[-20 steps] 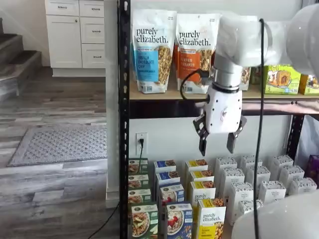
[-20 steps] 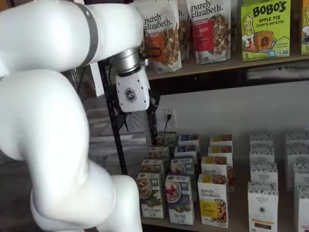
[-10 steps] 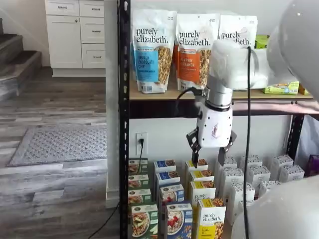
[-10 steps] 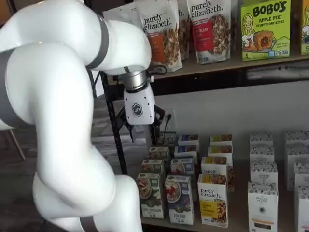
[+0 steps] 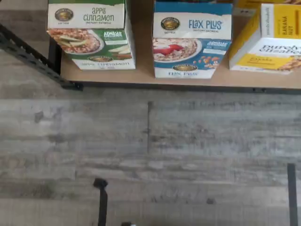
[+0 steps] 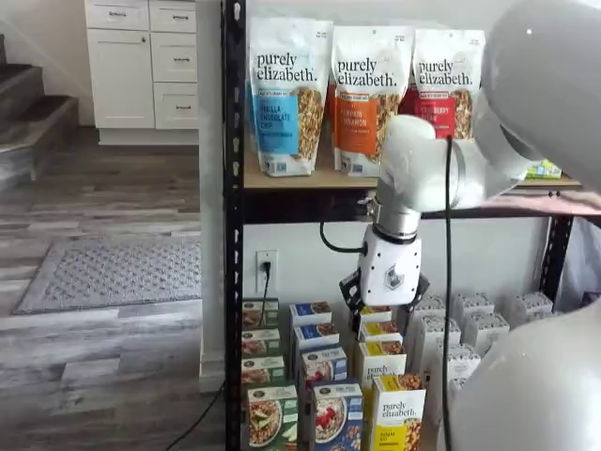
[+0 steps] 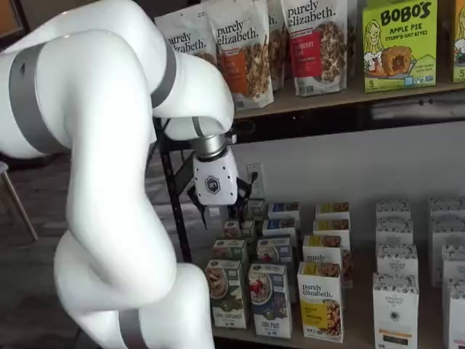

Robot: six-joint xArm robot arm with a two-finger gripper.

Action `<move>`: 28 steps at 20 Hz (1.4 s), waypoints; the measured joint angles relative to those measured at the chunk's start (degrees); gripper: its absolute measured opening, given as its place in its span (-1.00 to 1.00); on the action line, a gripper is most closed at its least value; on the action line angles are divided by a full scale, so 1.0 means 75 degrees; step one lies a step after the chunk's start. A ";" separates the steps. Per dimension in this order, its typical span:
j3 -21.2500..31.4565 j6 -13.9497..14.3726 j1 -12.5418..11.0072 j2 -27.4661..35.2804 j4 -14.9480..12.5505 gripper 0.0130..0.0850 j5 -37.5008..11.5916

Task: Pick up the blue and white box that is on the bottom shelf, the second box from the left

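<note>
The blue and white box (image 7: 270, 300) stands upright at the near edge of the bottom shelf (image 7: 349, 336), between a green-fronted box (image 7: 226, 294) and a yellow-fronted box (image 7: 320, 301), while the pincer (image 7: 220, 211) hangs above the far boxes, its fingers spread wide.

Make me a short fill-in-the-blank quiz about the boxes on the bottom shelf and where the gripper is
1. The blue and white box reads ____ Plus.
2. The green box beside it reads apple ____.
3. The gripper hangs ____ the boxes on the bottom shelf.

Missing words: Flax; cinnamon; above
</note>
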 joint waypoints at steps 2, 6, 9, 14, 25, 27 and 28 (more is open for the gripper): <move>0.0078 0.0068 0.0054 0.0232 -0.0038 1.00 -0.0406; 0.0104 0.0098 0.0167 0.0816 0.0049 1.00 -0.1003; 0.0052 0.0146 0.0304 0.1457 0.0142 1.00 -0.1517; -0.0037 0.0221 0.0477 0.2422 0.0212 1.00 -0.2480; -0.0502 0.0625 0.0563 0.4054 -0.0190 1.00 -0.3827; -0.0638 0.0745 0.0537 0.4346 -0.0346 1.00 -0.4004; -0.0693 0.0814 0.0524 0.4459 -0.0432 1.00 -0.4072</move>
